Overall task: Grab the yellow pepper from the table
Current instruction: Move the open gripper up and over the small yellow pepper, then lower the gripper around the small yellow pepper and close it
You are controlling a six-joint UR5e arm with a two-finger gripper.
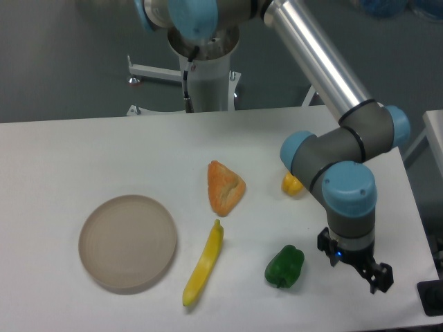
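The yellow pepper (pixel 291 185) lies on the white table (pixel 83 152) right of centre, and the arm's grey wrist hides most of it, leaving a small glossy yellow patch. My gripper (pixel 377 277) hangs over the table's front right corner, well in front of and to the right of the pepper. Its dark fingers are small and seen edge-on, so their gap does not show. Nothing is visibly held.
A green pepper (pixel 284 266) sits just left of the gripper. An orange wedge (pixel 225 187) lies at the centre, a long yellow banana-shaped item (pixel 204 263) in front of it, and a round beige plate (pixel 127 241) at the front left. The table's right edge runs close beside the gripper.
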